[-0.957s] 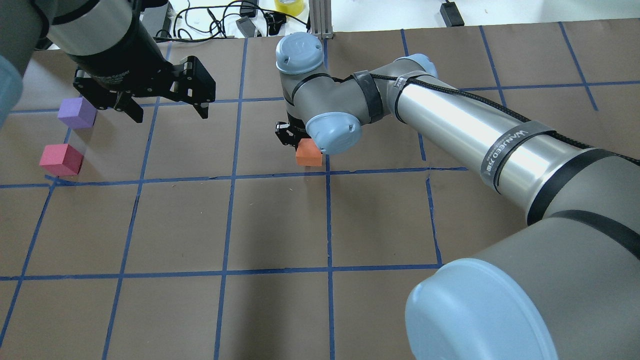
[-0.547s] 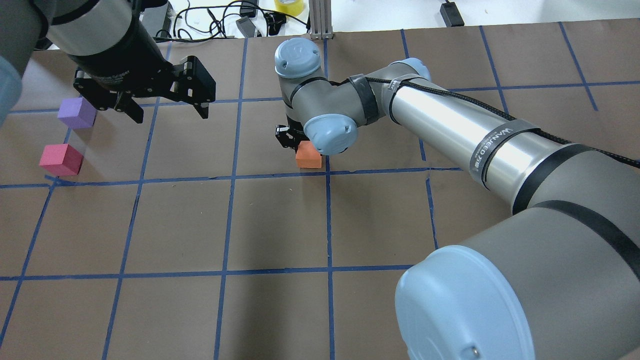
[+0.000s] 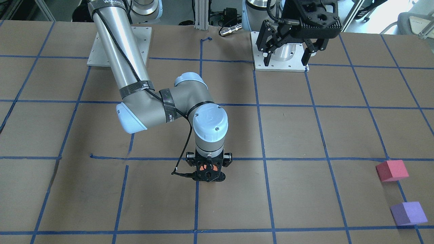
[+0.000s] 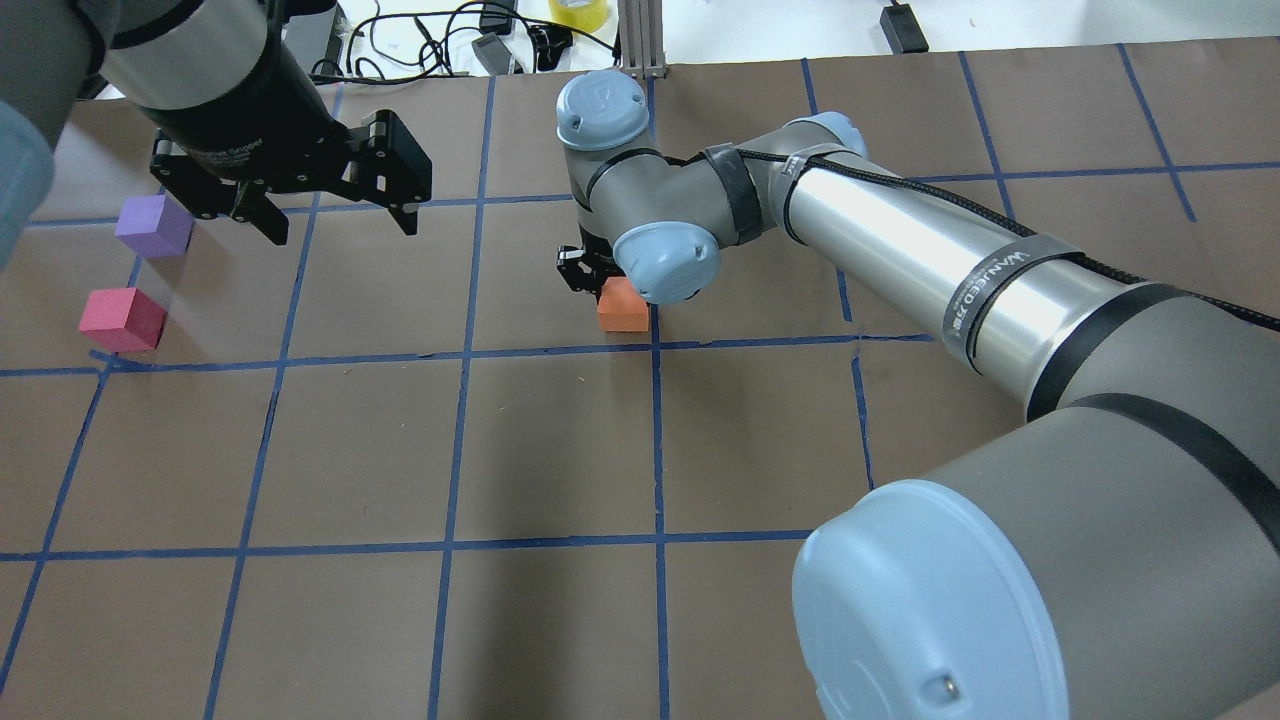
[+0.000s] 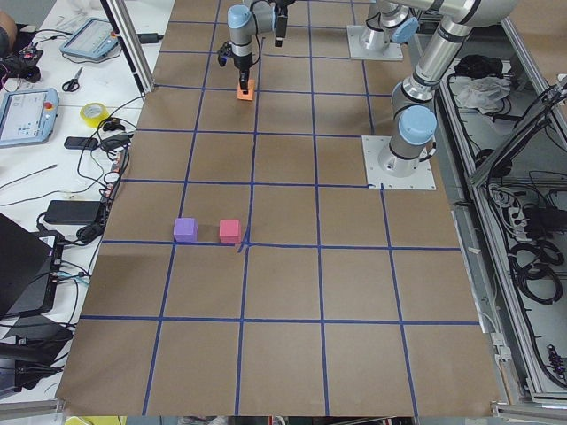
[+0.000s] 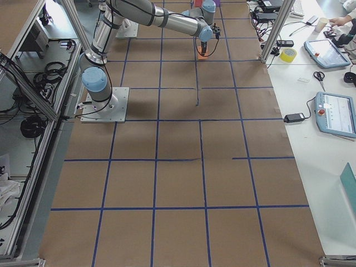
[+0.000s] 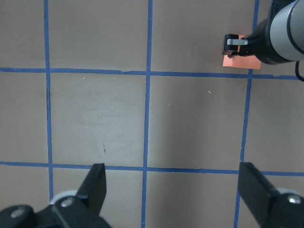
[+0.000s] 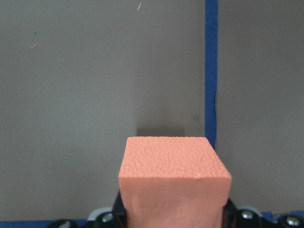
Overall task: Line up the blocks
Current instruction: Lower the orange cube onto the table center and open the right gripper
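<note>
My right gripper (image 3: 207, 170) points straight down near the table's middle and is shut on the orange block (image 4: 624, 305), low over the brown paper beside a blue tape line. The block fills the bottom of the right wrist view (image 8: 173, 180). The reddish-pink block (image 4: 122, 318) and the purple block (image 4: 153, 225) sit close together on the table at the far left; they also show in the front view, pink (image 3: 391, 170) and purple (image 3: 408, 213). My left gripper (image 4: 340, 230) hangs open and empty high above the table.
Blue tape lines (image 4: 460, 352) divide the brown paper into squares. An aluminium post (image 4: 640, 40), cables and a yellow tape roll (image 4: 578, 10) lie past the far edge. The arm base plates (image 3: 286, 64) stand on the robot's side.
My right arm has shifted slightly down with the orange block in its grip. The left gripper and the pink and purple blocks have not moved.
</note>
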